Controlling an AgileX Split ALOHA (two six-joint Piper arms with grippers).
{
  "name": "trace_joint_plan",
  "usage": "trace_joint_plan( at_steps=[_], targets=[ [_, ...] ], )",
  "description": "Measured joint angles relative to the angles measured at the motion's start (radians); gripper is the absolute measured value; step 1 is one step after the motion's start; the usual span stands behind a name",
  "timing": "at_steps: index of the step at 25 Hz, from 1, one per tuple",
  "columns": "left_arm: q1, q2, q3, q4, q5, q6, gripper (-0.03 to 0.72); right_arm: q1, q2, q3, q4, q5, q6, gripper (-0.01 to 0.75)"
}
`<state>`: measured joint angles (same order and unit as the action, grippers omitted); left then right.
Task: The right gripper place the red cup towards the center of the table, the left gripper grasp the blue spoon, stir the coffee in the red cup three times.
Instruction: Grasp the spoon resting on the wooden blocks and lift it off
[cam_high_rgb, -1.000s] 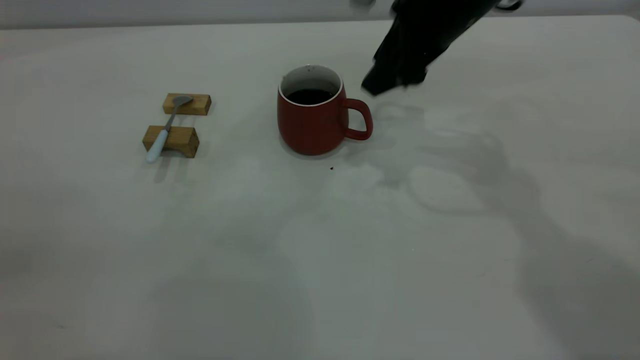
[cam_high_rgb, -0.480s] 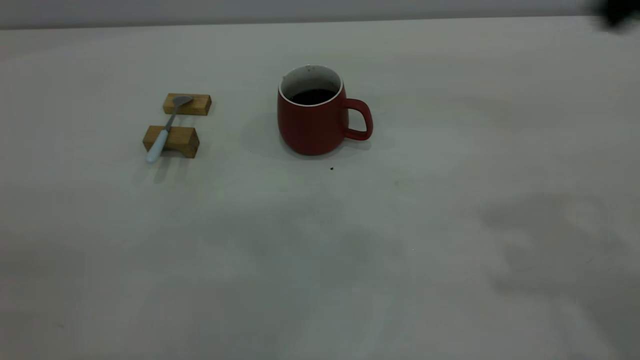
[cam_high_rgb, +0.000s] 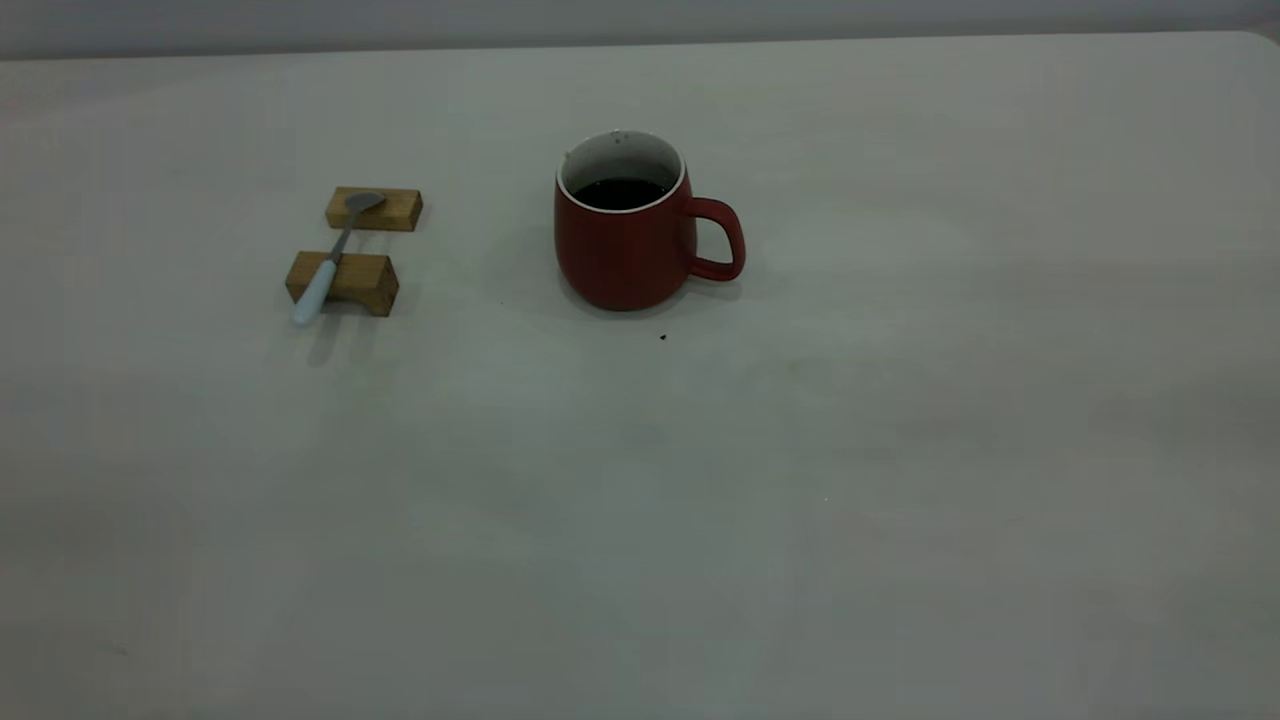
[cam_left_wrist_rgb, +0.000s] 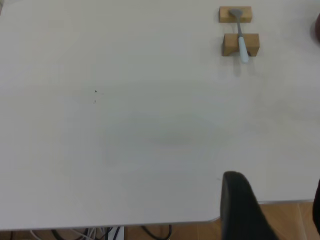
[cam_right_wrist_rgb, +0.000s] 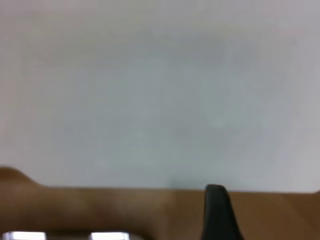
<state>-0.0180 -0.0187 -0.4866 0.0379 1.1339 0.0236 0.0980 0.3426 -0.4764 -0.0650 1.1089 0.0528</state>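
Observation:
The red cup (cam_high_rgb: 625, 240) stands upright near the middle of the table (cam_high_rgb: 700, 500), its handle pointing right and dark coffee (cam_high_rgb: 620, 192) inside. The blue spoon (cam_high_rgb: 330, 255) lies across two wooden blocks at the left, also in the left wrist view as the spoon (cam_left_wrist_rgb: 241, 35). Neither gripper shows in the exterior view. My left gripper (cam_left_wrist_rgb: 280, 200) is open and empty over the table's edge, far from the spoon. My right gripper (cam_right_wrist_rgb: 270, 210) hangs beyond a table edge; one finger (cam_right_wrist_rgb: 217, 212) shows with a wide empty gap beside it.
Two tan wooden blocks (cam_high_rgb: 373, 208) (cam_high_rgb: 343, 282) hold the spoon off the table. A tiny dark speck (cam_high_rgb: 662, 337) lies just in front of the cup. Cables show below the table edge (cam_left_wrist_rgb: 150, 222) in the left wrist view.
The right arm, beside the cup's handle a second ago, has pulled back up and to the right, out of the exterior view. Cup and spoon have not moved.

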Motion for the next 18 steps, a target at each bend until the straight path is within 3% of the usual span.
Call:
trace_joint_plan(
  at_steps=[7,18],
  targets=[
    [0.000,0.000,0.000,0.000,0.000,0.000,0.424,-0.015,-0.299,0.008,-0.003,0.013,0.009,0.533],
    [0.000,0.000,0.000,0.000,0.000,0.000,0.424,-0.020,-0.321,0.007,-0.014,0.021,0.013,0.533]
  ],
)
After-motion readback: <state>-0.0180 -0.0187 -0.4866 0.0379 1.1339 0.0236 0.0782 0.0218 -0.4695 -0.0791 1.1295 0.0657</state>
